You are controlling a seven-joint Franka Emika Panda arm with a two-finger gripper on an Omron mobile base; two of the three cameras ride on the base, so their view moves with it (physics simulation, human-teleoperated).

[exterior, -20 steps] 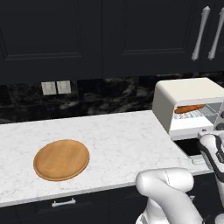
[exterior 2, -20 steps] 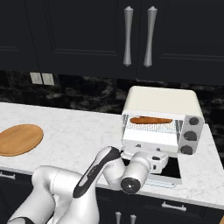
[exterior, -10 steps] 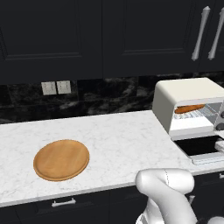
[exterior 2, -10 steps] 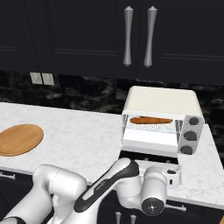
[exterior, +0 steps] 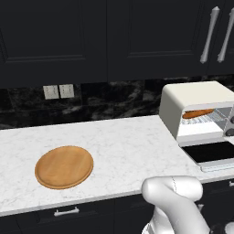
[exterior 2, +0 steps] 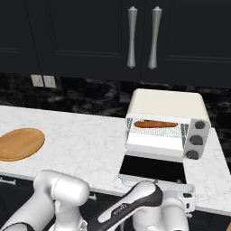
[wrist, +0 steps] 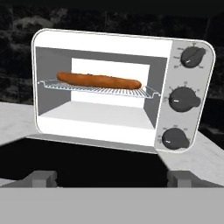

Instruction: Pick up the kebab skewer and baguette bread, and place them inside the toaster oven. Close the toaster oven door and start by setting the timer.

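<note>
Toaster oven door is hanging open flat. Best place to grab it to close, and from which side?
Judging by its pose, the toaster oven door lies flat out toward the robot, hinged at the toaster oven. Take its free front edge, furthest from the hinge, coming from below and in front, then swing it up. The handle itself isn't clearly visible.

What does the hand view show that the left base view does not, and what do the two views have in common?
Hand view alone: the three dark knobs on the oven's right panel, seen head-on, and the full length of the baguette bread on the wire rack.

Left base view alone: the round wooden board on the white counter, the wall outlets and the cabinet handles.

Both: the toaster oven, its door folded down open, bread inside.
</note>
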